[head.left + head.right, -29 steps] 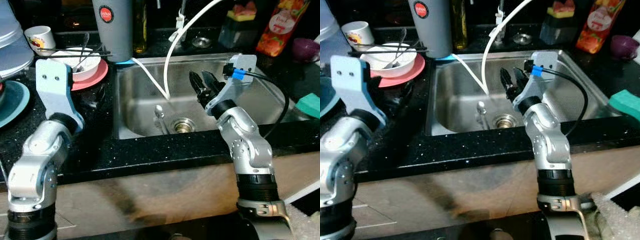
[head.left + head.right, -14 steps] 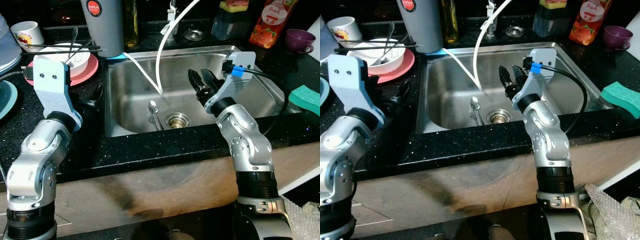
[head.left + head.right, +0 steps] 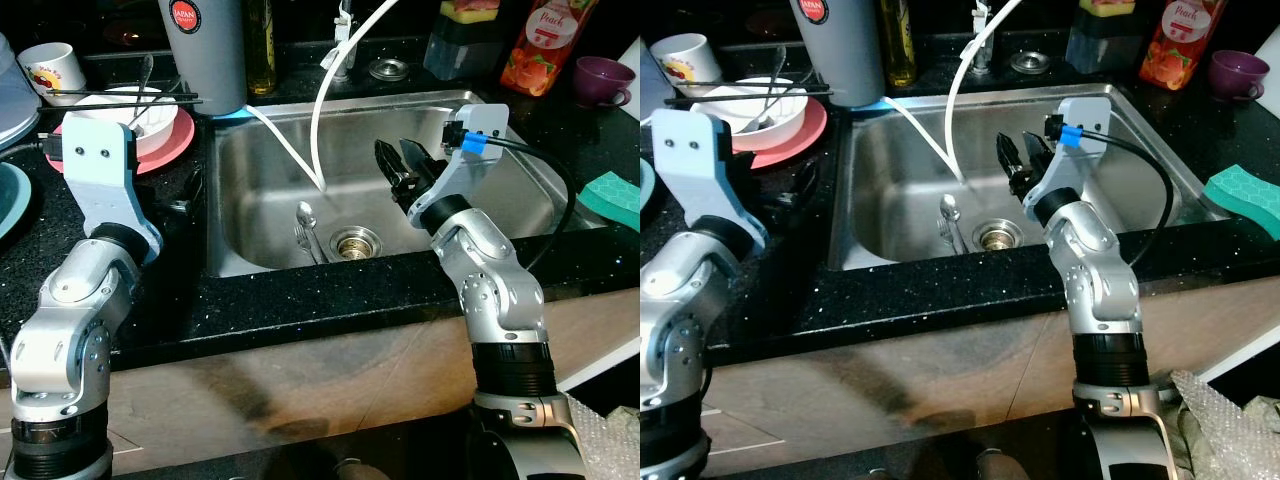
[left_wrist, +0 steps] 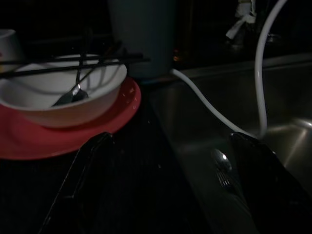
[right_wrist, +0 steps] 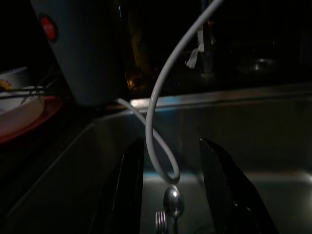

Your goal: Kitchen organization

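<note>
My right gripper (image 3: 405, 160) hangs over the right half of the steel sink (image 3: 520, 170), its two black fingers parted a little and holding nothing; through its wrist camera I look forward and down between them at the spoon (image 5: 171, 202) and the fork (image 5: 161, 220) lying on the sink floor just beside the drain (image 3: 355, 240), with the loop of white hose (image 3: 318, 120) dangling right above them. Over the last second the whole picture slid as the robot closed in and settled at the counter, and in the last half second almost nothing shifted, so I judge the approach is over and the cutlery in the basin is the next pick. The right forearm rises from the counter edge and leans forward over the basin, wrist bent so the fingers point about level towards the back of the sink. My left gripper (image 4: 170, 185) is spread wide and empty, low over the black countertop (image 3: 180, 270) between the sink's left rim and the white bowl (image 3: 140, 108) on its red plate (image 3: 175, 145); that arm is raised with the elbow bent, waiting. The hose may get in my way.
</note>
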Robot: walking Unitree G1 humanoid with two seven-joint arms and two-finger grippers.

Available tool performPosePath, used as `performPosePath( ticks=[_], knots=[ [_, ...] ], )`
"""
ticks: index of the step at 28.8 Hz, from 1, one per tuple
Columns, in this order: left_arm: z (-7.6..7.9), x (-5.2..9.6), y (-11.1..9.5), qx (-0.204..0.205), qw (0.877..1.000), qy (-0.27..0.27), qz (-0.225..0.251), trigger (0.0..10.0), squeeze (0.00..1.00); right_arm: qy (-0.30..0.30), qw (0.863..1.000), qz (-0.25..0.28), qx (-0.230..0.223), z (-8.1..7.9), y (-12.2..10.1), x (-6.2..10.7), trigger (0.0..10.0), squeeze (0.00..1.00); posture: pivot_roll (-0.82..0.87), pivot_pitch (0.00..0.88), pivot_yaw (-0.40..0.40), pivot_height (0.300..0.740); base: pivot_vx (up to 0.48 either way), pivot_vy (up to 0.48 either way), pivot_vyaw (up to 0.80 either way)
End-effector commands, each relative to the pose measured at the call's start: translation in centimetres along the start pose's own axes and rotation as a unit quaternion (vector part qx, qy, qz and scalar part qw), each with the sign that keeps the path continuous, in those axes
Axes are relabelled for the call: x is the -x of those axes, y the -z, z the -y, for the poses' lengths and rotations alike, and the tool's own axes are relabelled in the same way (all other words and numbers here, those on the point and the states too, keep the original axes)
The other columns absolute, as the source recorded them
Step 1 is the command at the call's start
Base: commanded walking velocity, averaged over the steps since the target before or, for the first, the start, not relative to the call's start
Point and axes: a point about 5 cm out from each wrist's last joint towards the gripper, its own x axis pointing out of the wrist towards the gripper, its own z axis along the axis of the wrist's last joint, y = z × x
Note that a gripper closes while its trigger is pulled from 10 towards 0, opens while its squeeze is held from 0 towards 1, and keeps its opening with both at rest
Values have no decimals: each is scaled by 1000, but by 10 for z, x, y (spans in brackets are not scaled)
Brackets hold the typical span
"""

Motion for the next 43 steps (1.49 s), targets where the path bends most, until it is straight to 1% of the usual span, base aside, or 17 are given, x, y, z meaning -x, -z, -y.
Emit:
performPosePath(
  ticks=[1, 9, 25, 43],
  knots=[
    [-1, 2, 2, 4, 1000, -3, -4, 10000, 0, -6, 1000, -3, -1, -2, 1, 1, 10000, 0, 53, 115, -41, 740, -334, 0, 0],
    [-2, 2, 4, 3, 1000, -10, -10, 10000, 0, -6, 1000, -5, 0, -1, 1, 2, 10000, 0, 48, 120, -47, 740, 0, 0, 0],
    [-8, 7, 7, 7, 999, -32, -20, 10000, 0, -21, 1000, -10, -1, -5, 0, -1, 10000, 0, 45, 124, -64, 740, 0, 0, 0],
    [-9, 9, 6, 1, 999, -37, -24, 10000, 0, -29, 999, -16, -6, -9, 3, 2, 10000, 0, 51, 120, -69, 740, 0, 0, 0]
  ],
)
